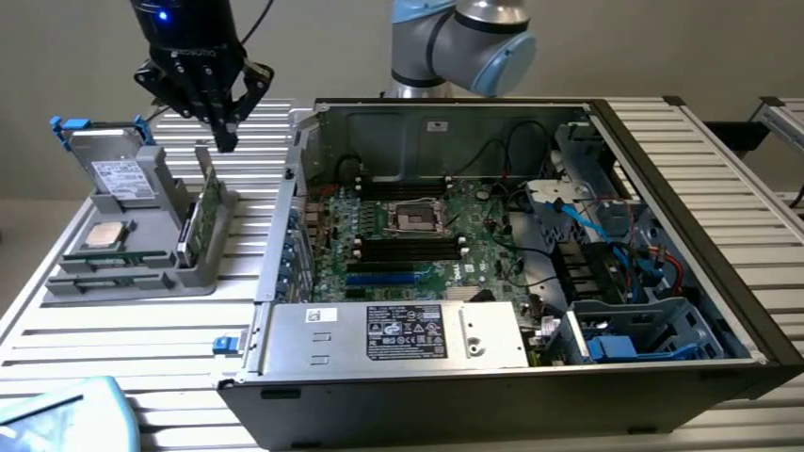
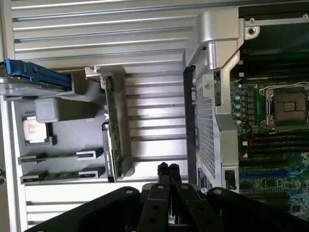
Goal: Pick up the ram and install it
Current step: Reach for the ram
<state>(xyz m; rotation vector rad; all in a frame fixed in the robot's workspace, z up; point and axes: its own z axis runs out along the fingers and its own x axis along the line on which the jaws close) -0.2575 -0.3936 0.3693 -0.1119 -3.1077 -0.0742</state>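
So the black robot gripper (image 1: 226,139) has its fingers pressed together with nothing between them, and it hangs well above the table, between the open black computer case and the ram, thin green circuit-board sticks (image 1: 205,215). The sticks stand on edge in the grey plastic parts tray (image 1: 132,282), in the slots along its front. The gripper isn't touching them. The arm is cut off up top in the exterior view. The sticker on the silver power supply box (image 1: 395,334) and the silver hard drive (image 1: 122,179) label are unreadable. The wrist view adds the closed fingertips (image 2: 168,170), the ram (image 2: 111,121) edge-on and the square silver processor chip (image 2: 36,130)
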